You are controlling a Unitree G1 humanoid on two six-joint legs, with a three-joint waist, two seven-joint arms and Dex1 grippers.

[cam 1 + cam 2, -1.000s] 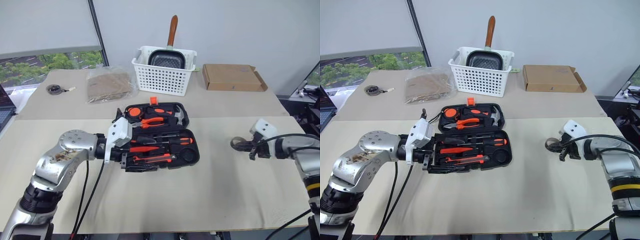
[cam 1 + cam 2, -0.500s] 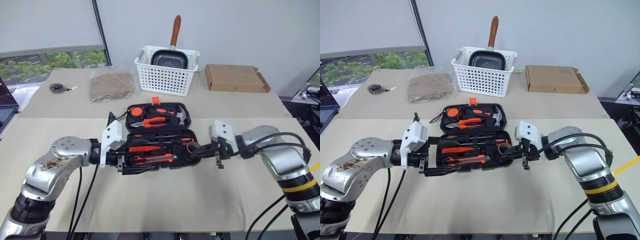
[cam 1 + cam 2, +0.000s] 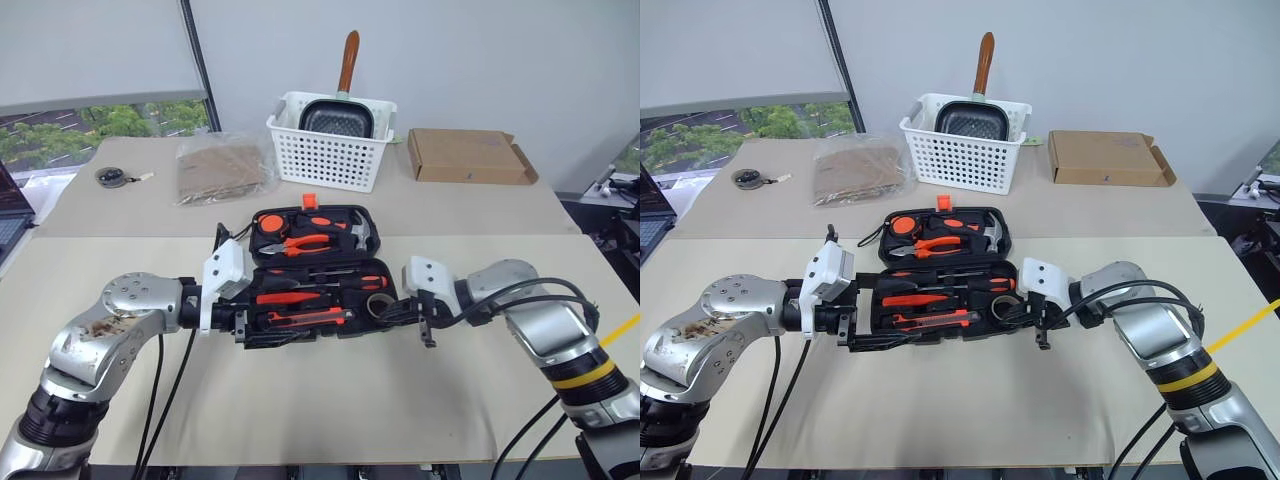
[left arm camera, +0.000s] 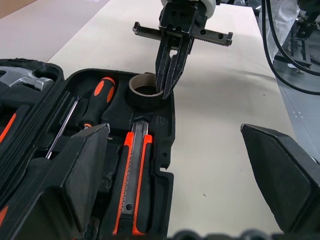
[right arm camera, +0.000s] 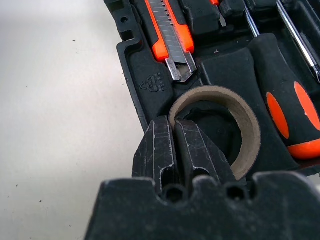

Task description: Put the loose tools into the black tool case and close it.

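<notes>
The black moulded plastic tool case [image 3: 318,270] lies open on the beige table [image 3: 330,400], lid half away from the robot, tray half near it. The left gripper [image 3: 240,322] hovers above the tray's left end with its two black fingers spread wide, one finger [image 4: 80,175] over the tray edge; it does not touch the case while the other arm loads it.

The right gripper [image 3: 1012,314] reaches in from the tray's right end. Its fingers [image 5: 165,152] are pressed together on the wall of the small grey tape roll [image 5: 220,127], one inside the cardboard core and one outside. The roll sits over the round recess at the tray's right corner; whether it is fully seated cannot be told.

Just beside the roll, the orange-and-black utility knife [image 4: 135,175] and a black-and-orange-handled screwdriver [image 4: 97,97] lie in their shaped slots. The case is not yet closed.
</notes>
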